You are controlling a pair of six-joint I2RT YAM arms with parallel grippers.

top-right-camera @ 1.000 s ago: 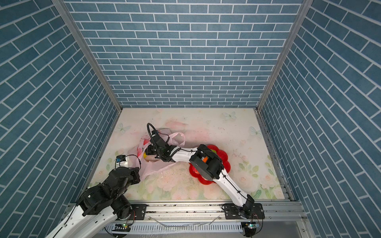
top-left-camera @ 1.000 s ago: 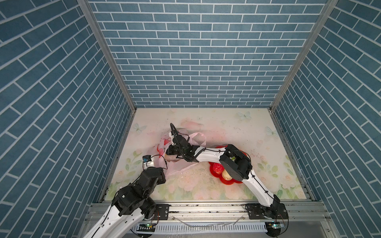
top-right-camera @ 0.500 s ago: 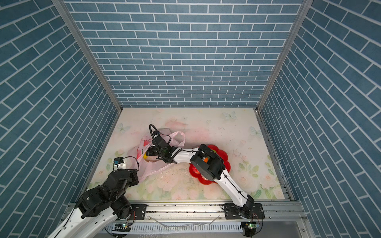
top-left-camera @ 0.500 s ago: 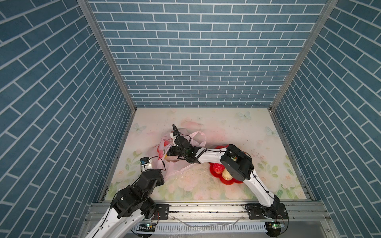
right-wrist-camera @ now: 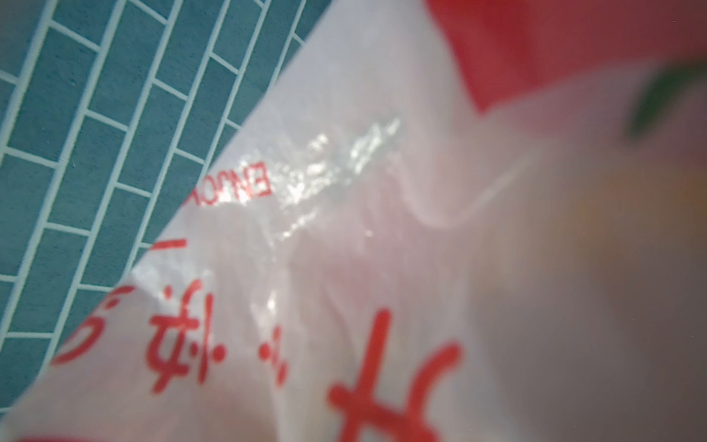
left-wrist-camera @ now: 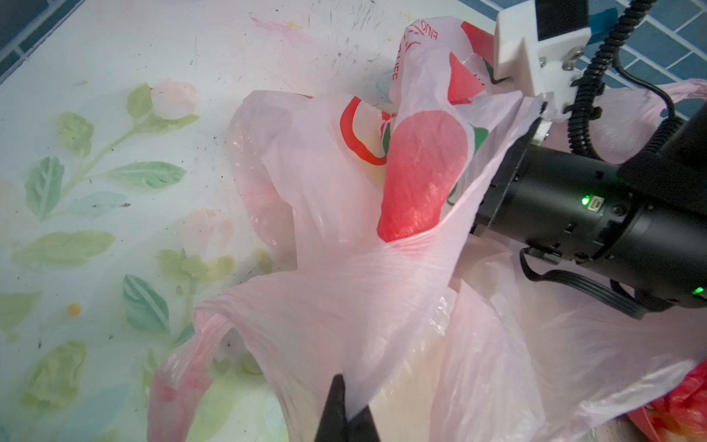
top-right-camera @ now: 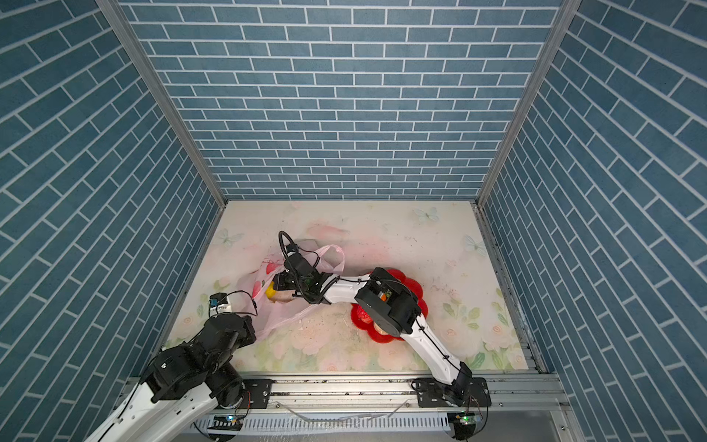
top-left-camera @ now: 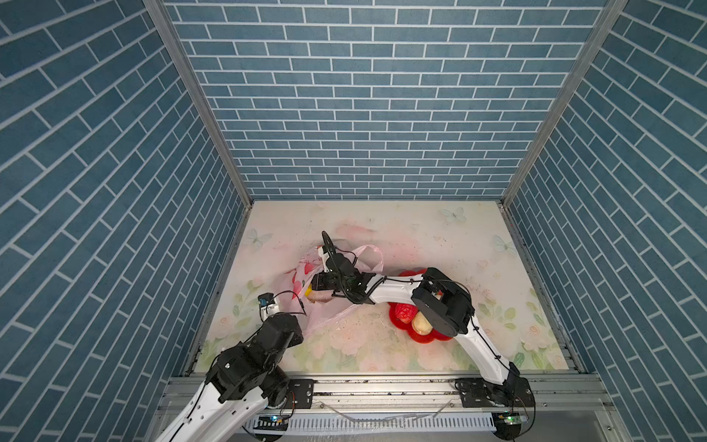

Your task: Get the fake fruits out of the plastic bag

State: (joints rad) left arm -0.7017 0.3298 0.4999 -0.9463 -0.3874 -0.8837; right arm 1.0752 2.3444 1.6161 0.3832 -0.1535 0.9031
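While your left arm [top-left-camera: 245, 359] reaches in low, its left gripper [left-wrist-camera: 346, 415] is pressed together, pinching the thin pale-pink crinkly plastic bag [left-wrist-camera: 344, 306] on the tabletop [left-wrist-camera: 114, 95]. Your right arm [top-left-camera: 398, 292] folds across into the bag's mouth; you cannot tell how wide the right gripper [top-left-camera: 316, 284] stands. Only the top views show a yellow fake fruit [top-right-camera: 270, 291] inside.
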